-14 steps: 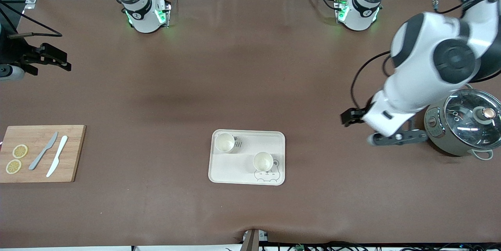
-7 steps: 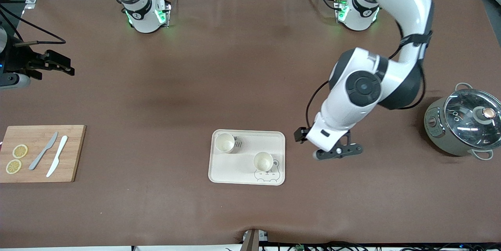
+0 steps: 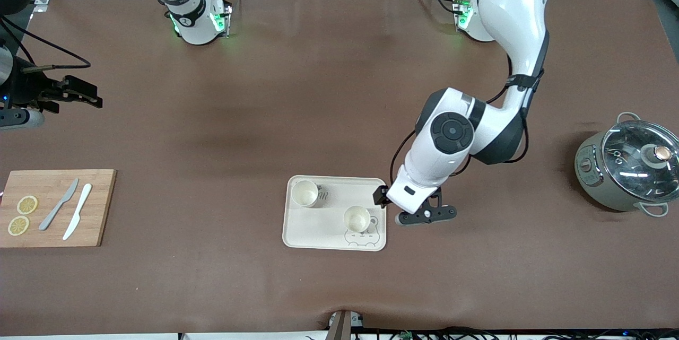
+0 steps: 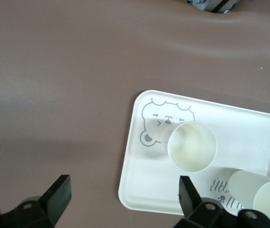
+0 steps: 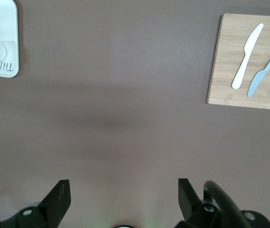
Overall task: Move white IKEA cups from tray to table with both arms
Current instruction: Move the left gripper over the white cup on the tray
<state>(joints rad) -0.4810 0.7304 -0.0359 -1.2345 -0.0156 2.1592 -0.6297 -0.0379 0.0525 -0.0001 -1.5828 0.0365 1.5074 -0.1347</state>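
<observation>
While both white IKEA cups sit on the tray (image 3: pixel 297 234), no part of the task looks done: neither cup is lifted or on the table (image 3: pixel 329 106), and both moves remain. Nearest the front camera on the brown cloth lies the cream, round-cornered tray with a grey bear drawing. One cup (image 3: pixel 356 218) stands upright by the bear, toward the left arm's end; the other cup (image 3: pixel 304 193) stands farther from the camera, toward the right arm's end. Both are small, plain, handleless and tapered, and look empty. The left gripper (image 4: pixel 123 199) hangs over the table just beside the tray's edge, jaws wide apart, holding nothing. The right gripper (image 5: pixel 120 202) waits over bare cloth well apart from the tray, jaws also wide and empty.
</observation>
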